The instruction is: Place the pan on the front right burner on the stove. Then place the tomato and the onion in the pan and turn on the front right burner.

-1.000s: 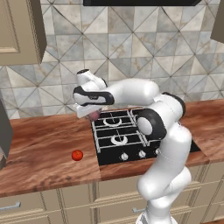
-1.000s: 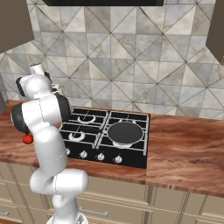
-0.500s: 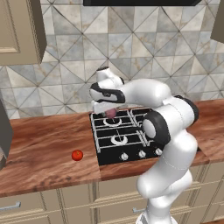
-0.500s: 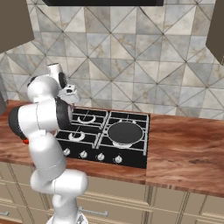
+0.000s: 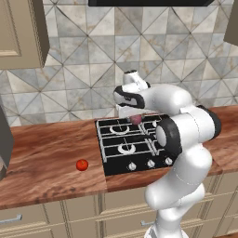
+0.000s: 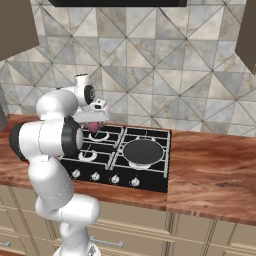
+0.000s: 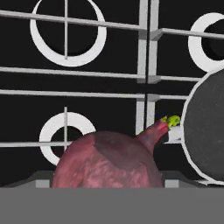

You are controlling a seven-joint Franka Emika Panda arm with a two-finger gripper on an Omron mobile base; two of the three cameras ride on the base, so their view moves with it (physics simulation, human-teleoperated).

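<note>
- The tomato (image 5: 82,164) is seen on the wooden desk (image 5: 46,153), left of the stove (image 5: 122,145) and well apart from it.
- The onion (image 5: 135,119) is clamped in the end effector (image 5: 135,116) and held above the stove's front left burner.
- The pan (image 6: 143,151) is seen on the front right burner, right of the onion.

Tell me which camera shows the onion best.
The hand view: the onion sits close up between the gripper's fingers, stem tip visible, above the stove grates. The left base view and right base view show just a small purplish ball beneath the hand.
</note>
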